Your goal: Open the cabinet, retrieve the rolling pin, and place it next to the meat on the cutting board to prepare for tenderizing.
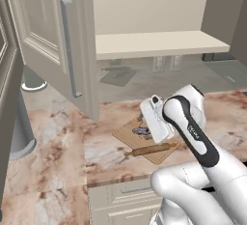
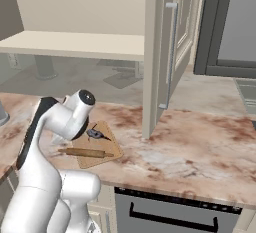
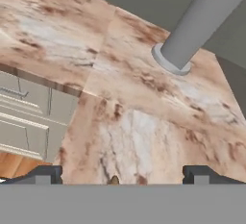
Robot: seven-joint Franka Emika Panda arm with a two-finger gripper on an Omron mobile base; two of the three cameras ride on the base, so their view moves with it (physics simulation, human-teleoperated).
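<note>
Both doors of the cream cabinet [image 1: 53,35] stand open, baring its pale shelf [image 1: 159,43] [image 2: 75,44]. On the marbled counter lies the tan cutting board [image 1: 126,133] [image 2: 107,146]. The small grey-blue meat [image 1: 141,131] [image 2: 96,134] rests on it. Just in front of the meat, the brown rolling pin [image 1: 151,149] [image 2: 86,152] lies across the board. My gripper [image 3: 125,176] is open with nothing between its fingertips [image 3: 48,174]. The white hand hovers above the board and tilts toward the left. In the hand view it looks along the counter.
A grey post [image 3: 197,21] [image 1: 19,127] rises from the counter to the left. Cream drawer fronts [image 1: 123,195] [image 3: 29,117] sit under the counter edge. The open left door [image 1: 72,50] and right door [image 2: 165,52] jut out over the counter. A dark-fronted appliance [image 2: 175,212] sits lower right.
</note>
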